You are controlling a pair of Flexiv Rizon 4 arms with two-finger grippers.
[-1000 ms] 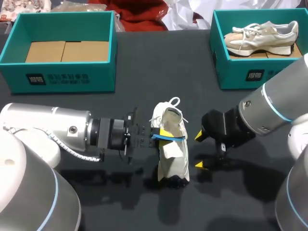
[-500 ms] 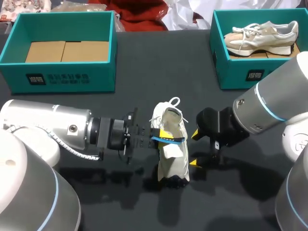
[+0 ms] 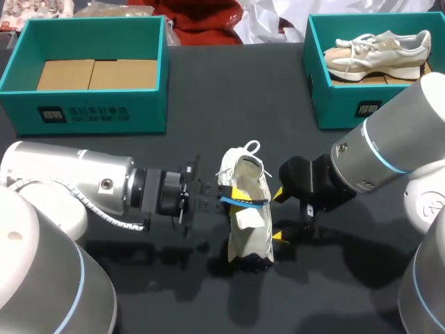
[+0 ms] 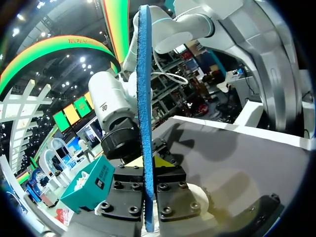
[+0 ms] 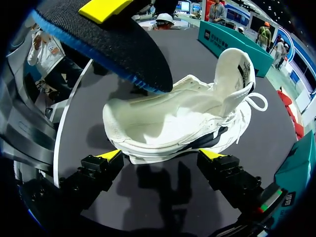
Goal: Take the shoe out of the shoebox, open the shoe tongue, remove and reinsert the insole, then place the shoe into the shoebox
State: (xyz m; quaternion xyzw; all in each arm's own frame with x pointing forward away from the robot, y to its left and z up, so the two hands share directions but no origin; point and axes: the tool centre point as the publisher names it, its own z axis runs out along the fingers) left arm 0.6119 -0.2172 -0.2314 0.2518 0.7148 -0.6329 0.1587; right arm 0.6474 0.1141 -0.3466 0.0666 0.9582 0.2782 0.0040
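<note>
the right gripper (image 3: 277,216) has slid in toward the white shoe (image 3: 248,224) over the last second, while the shoe and the left arm hold their places. its fingers stand wide apart, one yellow tip on each side of the shoe's near flank, close to the sole but not shown touching it; in the right wrist view the right gripper (image 5: 159,156) sits just in front of the white shoe (image 5: 182,118).

the left gripper (image 3: 233,197) is clamped on the insole (image 3: 245,202), holding it on edge over the shoe's opening. the left wrist view shows the insole (image 4: 144,123) as a thin blue-edged strip pinched between that arm's fingers.

progress, as i judge it: the shoe is out and stands on the black table (image 3: 208,118), well apart from both boxes. its tongue (image 5: 238,66) looks lifted clear of the opening, and the insole is out. still to do are sliding the insole back in and returning the shoe to a box. the empty shoebox (image 3: 90,69) sits at the far left; the second shoebox (image 3: 327,104) at the far right holds a beige sneaker (image 3: 379,52). the spread right fingers look set to steady the shoe for reinsertion.
</note>
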